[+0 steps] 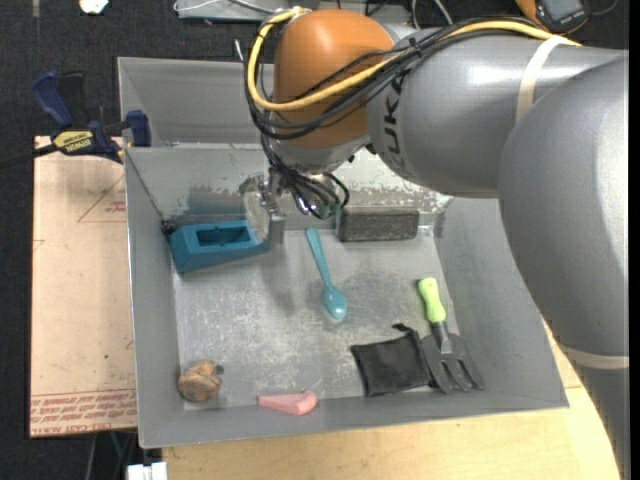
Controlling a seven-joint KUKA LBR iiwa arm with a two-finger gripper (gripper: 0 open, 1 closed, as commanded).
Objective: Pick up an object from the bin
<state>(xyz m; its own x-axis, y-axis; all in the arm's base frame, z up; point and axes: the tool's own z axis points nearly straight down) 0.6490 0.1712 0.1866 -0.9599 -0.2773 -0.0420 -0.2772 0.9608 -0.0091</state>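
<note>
At about eleven o'clock from the middle of the bin point(230, 318), the claw point(268, 213) is set low at the right end of a blue hollow block point(212, 245), seemingly so that this end may be taken. Whether the claw is apart or together cannot be told. A dark grey bar point(377, 225) lies at its three o'clock and a teal spoon point(326, 280) at its five o'clock, both near enough to be knocked. A green-handled fork point(432, 303), a black cloth point(390, 365), a pink piece point(288, 403) and a brown lump point(200, 380) are well apart.

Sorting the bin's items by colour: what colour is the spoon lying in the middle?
The spoon is light turquoise blue, seen best in the camera view.
</note>
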